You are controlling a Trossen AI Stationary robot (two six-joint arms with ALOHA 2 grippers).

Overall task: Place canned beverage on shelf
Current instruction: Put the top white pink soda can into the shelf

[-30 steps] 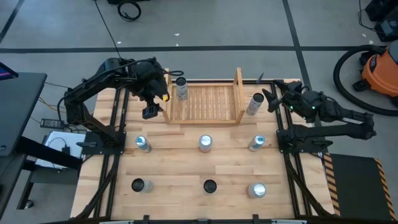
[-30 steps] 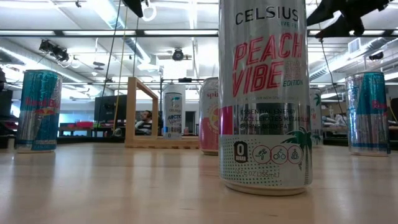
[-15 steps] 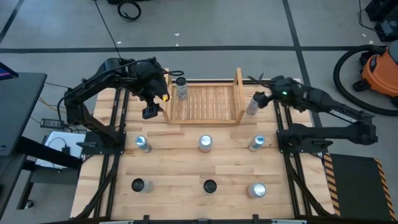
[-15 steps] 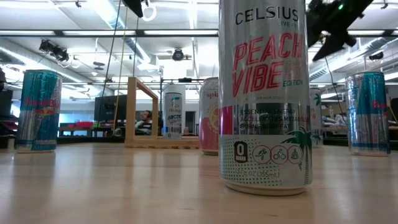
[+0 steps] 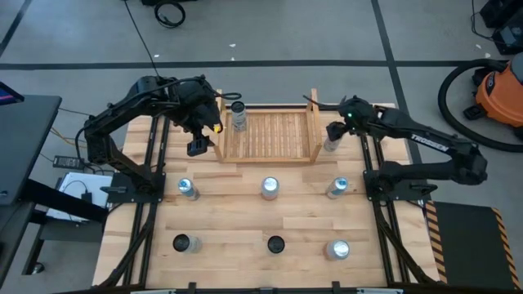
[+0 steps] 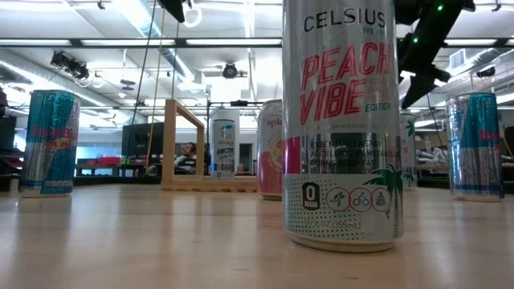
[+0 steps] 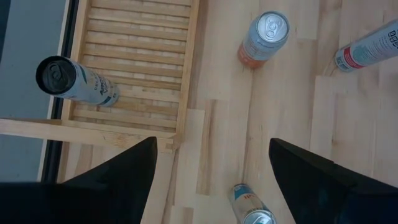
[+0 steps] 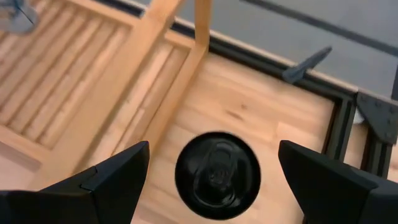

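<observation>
The shelf point(image 5: 270, 135), a light wooden rack, stands at the table's far middle. One white can point(image 5: 238, 114) stands upright on its slats at the left end. A dark-topped can point(image 8: 217, 175) stands on the table just outside the shelf's right side board point(image 5: 314, 122). My right gripper point(image 8: 213, 146) hangs open above this can, one finger to either side of its top, and does not touch it. My left gripper point(image 5: 198, 145) waits open, raised beside the shelf's left side board point(image 7: 186, 68).
Several more cans stand on the table in two rows nearer the front edge: three in the middle row point(image 5: 269, 188) and three in the near row point(image 5: 275, 243). A tall Celsius can point(image 6: 341, 120) fills the low view's foreground.
My right gripper has swung toward the table's left, to the can beside the shelf's right side board. It has come down and tipped from nearly level to pointing steeply down. Its fingers have stayed open.
</observation>
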